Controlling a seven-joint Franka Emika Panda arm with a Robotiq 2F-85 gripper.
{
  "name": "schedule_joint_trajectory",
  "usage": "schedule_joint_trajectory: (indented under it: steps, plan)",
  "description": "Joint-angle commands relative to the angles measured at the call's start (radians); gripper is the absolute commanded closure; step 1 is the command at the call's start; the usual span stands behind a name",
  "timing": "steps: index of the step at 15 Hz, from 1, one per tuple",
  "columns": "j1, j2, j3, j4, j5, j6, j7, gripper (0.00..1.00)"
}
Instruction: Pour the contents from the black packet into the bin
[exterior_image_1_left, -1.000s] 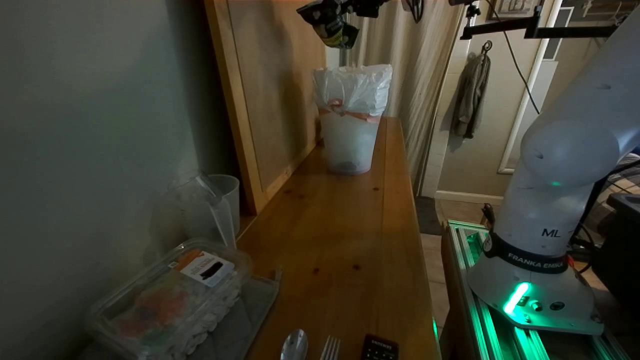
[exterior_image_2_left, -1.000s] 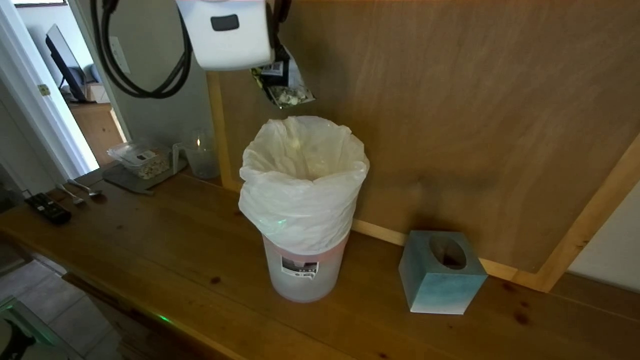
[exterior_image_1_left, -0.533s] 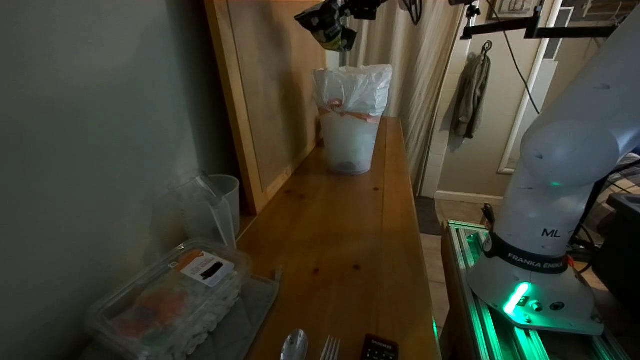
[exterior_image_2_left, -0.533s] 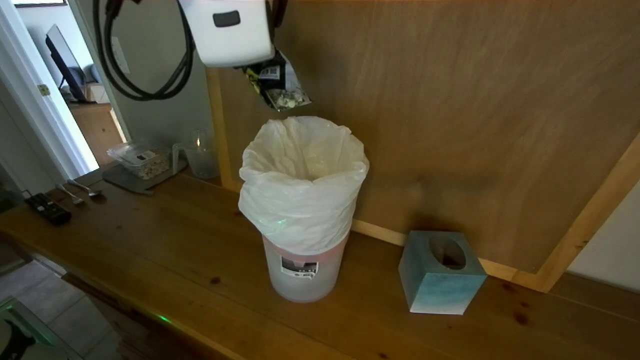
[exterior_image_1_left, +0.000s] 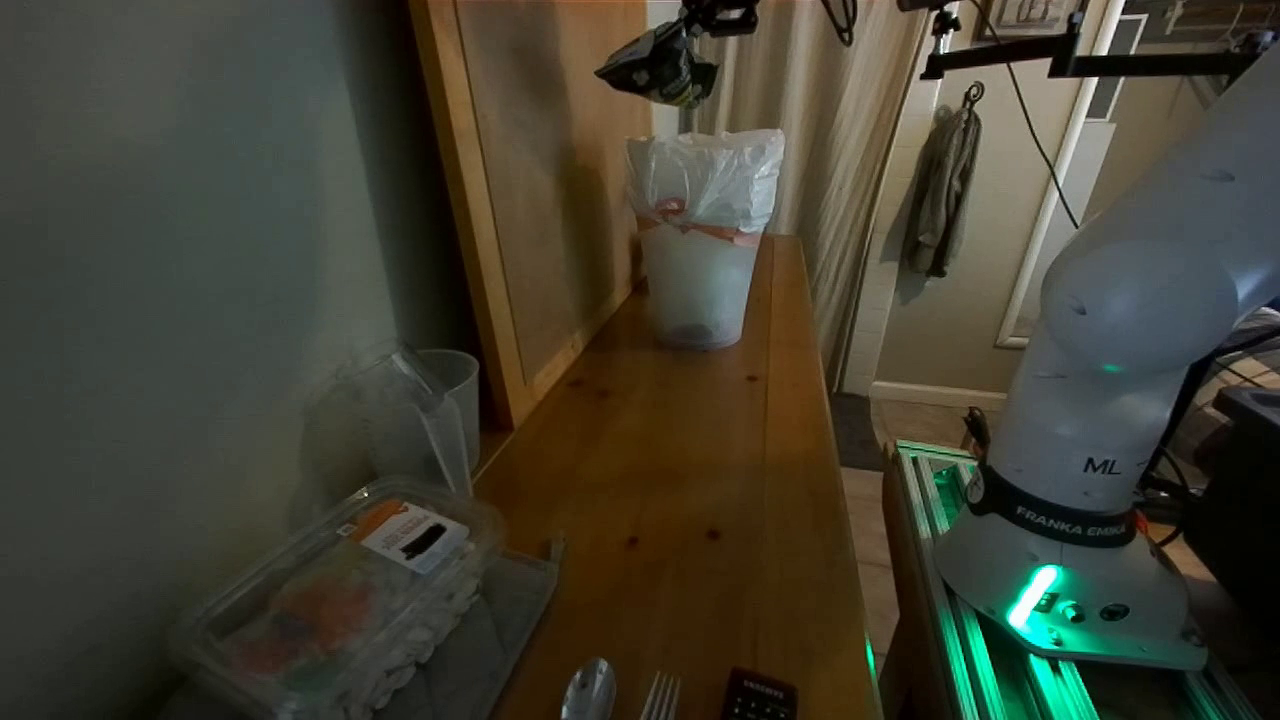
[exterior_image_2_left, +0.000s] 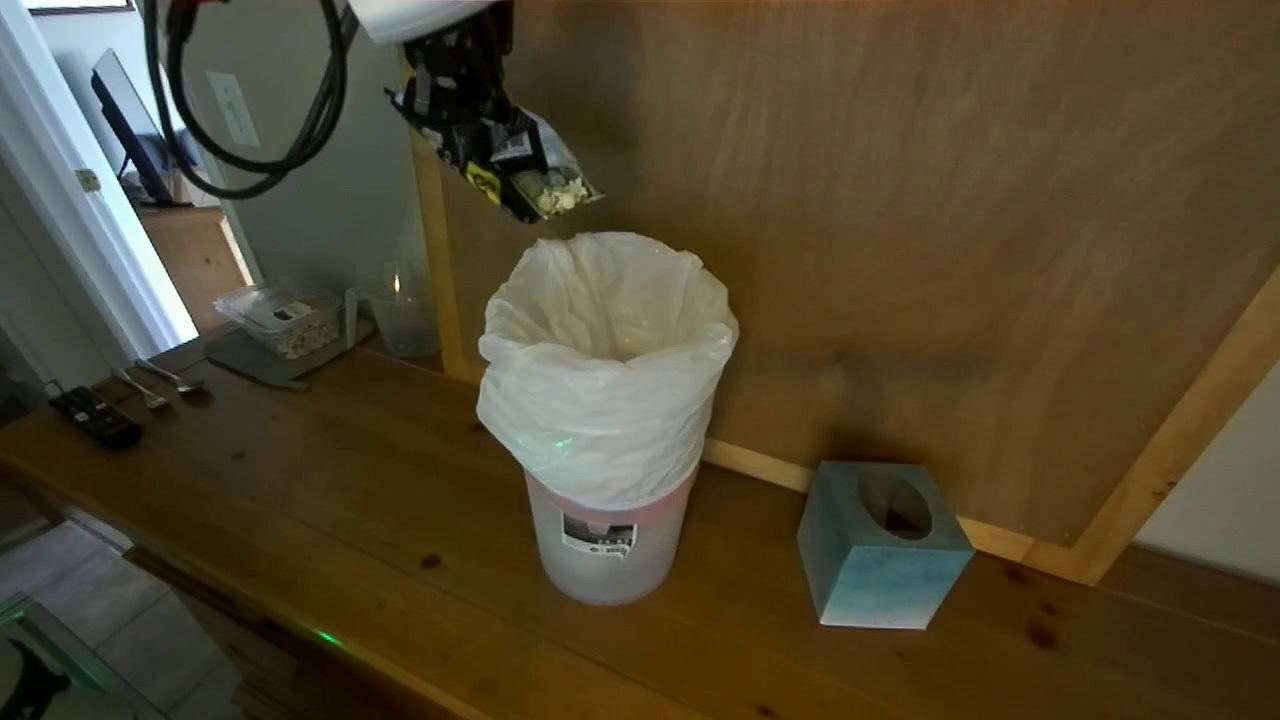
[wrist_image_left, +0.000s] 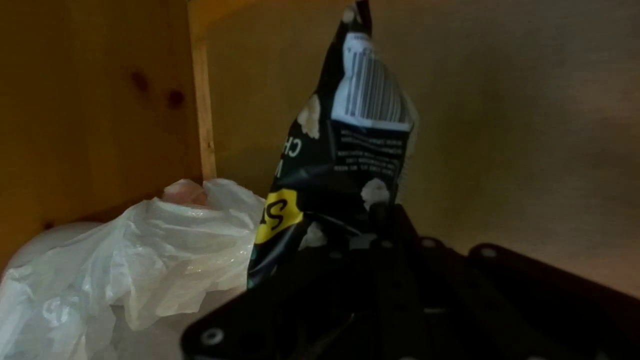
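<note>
Black packet (wrist_image_left: 345, 150), clamped in the gripper (wrist_image_left: 372, 232), tilts above the bin (exterior_image_2_left: 610, 580). We read an inverted "CH" (wrist_image_left: 292, 147) and note a barcode (wrist_image_left: 374, 95); wording on the yellow patch (wrist_image_left: 285, 212) turns out of sight, and the bin's label (exterior_image_2_left: 599, 536) we find illegible.

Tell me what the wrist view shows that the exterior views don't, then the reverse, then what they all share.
Only the wrist view: clear barcode stripes and rows of small print on the black packet.

Only the exterior views: the remote, spoon, fork, food tub and jug in both; the tissue box in an exterior view.

Shared: the packet held in the gripper, the white bag on the bin, the wooden panel and the table.
</note>
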Motion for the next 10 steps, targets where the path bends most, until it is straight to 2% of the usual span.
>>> schedule_joint_trajectory:
  steps: [1, 10]
  plan:
    - [0.004, -0.08, 0.046, -0.074, -0.105, 0.031, -0.038, 1.0]
    - [0.064, -0.211, 0.143, -0.227, -0.27, -0.004, -0.174, 1.0]
